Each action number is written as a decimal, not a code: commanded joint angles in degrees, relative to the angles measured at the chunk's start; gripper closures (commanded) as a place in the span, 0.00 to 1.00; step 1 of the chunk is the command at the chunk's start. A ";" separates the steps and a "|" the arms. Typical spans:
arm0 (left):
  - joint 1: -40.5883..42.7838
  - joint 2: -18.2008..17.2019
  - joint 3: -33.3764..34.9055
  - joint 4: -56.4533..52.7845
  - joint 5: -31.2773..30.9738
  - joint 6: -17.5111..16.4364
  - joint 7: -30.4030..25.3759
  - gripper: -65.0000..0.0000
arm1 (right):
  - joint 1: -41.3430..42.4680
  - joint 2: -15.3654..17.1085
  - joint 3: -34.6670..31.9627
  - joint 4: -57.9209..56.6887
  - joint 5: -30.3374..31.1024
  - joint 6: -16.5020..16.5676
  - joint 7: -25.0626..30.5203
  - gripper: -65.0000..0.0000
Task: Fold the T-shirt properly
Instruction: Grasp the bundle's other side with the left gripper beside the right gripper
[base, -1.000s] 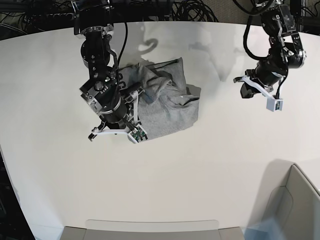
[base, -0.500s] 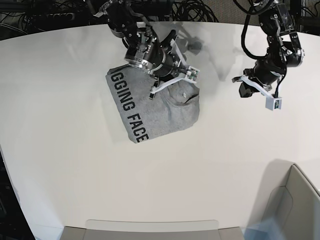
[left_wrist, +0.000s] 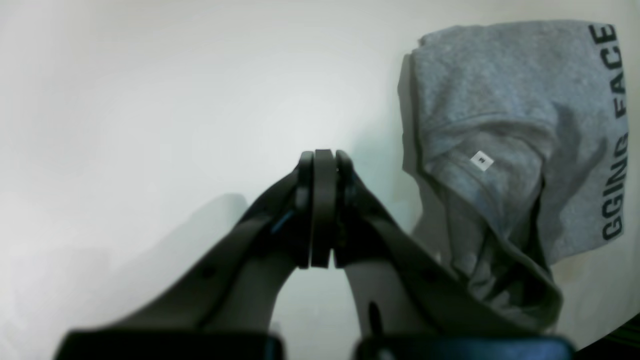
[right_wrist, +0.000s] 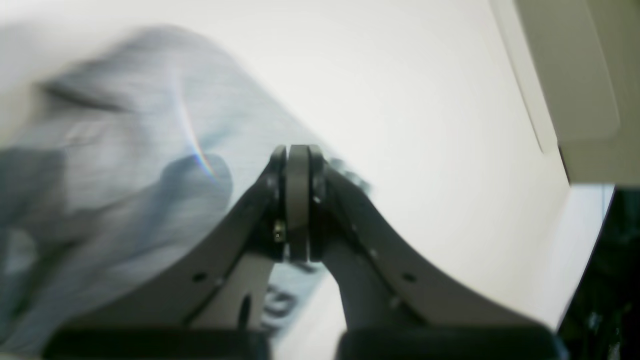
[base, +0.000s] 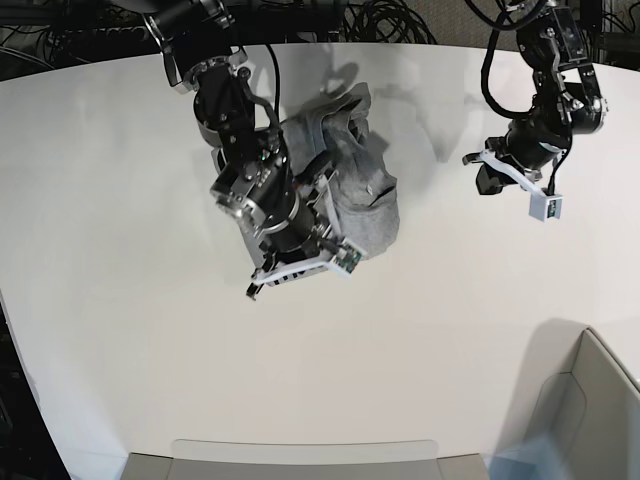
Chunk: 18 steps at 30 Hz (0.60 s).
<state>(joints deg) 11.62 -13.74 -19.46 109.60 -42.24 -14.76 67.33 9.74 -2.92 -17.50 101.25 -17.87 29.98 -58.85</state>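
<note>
The heather-grey T-shirt (base: 365, 195) lies bunched on the white table (base: 130, 330), with one part ruffled up at its far end. In the left wrist view the T-shirt (left_wrist: 500, 125) shows black lettering (left_wrist: 616, 135) along its right edge and a small white tag. My right arm hangs over the shirt's near-left part and hides it. The right gripper (right_wrist: 297, 152) is shut above the blurred T-shirt (right_wrist: 125, 150), and I see no cloth between its fingers. My left gripper (left_wrist: 322, 162) is shut and empty, off to the shirt's right in the base view (base: 488, 180).
A grey bin (base: 600, 400) stands at the front right corner. A flat grey tray edge (base: 300, 455) runs along the table's front, and it also shows in the right wrist view. Black cables (base: 380, 20) lie behind the back edge.
My right arm swung from the shirt's back edge to its front-left and now covers the lettering. The shirt looks more bunched. The left arm has stayed put.
</note>
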 joint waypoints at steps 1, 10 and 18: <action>-0.41 -0.20 0.96 2.00 -2.38 -0.22 -1.00 1.00 | 2.44 0.24 1.36 -0.72 0.59 0.13 0.87 1.00; 0.03 0.24 17.93 4.55 -4.66 -0.22 -1.44 1.00 | 10.00 3.49 4.71 -15.76 0.59 0.13 1.14 1.00; -0.32 0.15 36.91 3.76 -0.71 -0.22 -1.53 1.00 | 13.34 4.37 4.44 -26.83 0.59 0.13 2.10 1.00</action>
<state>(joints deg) 11.84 -13.47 17.52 112.66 -42.44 -14.81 66.39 21.30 1.85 -13.08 73.60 -17.19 29.95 -57.91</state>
